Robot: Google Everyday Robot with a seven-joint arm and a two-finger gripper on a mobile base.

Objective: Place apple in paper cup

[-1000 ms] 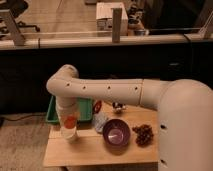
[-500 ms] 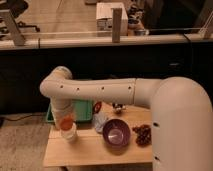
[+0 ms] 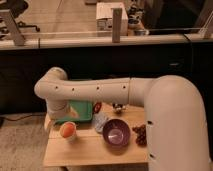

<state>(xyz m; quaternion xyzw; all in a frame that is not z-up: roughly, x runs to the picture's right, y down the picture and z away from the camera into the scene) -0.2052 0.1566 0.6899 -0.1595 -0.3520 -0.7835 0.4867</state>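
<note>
The apple (image 3: 66, 129), orange-yellow with a reddish blush, sits inside the small white paper cup (image 3: 69, 136) at the left front of the wooden table (image 3: 90, 150). My arm reaches from the right, bends at a white elbow (image 3: 51, 90) and comes down at the table's left. My gripper (image 3: 63, 118) is just above and behind the cup, apart from the apple, and partly merges with the arm's white casing.
A purple bowl (image 3: 116, 132) stands mid-table, with a dark grape cluster (image 3: 141, 134) to its right. A green container (image 3: 80, 111) is behind the cup, with a red item (image 3: 97, 106) and a crumpled clear wrapper (image 3: 100, 121) beside it. A black partition runs behind.
My arm has swung slightly left. The apple stays in the cup, now uncovered.
</note>
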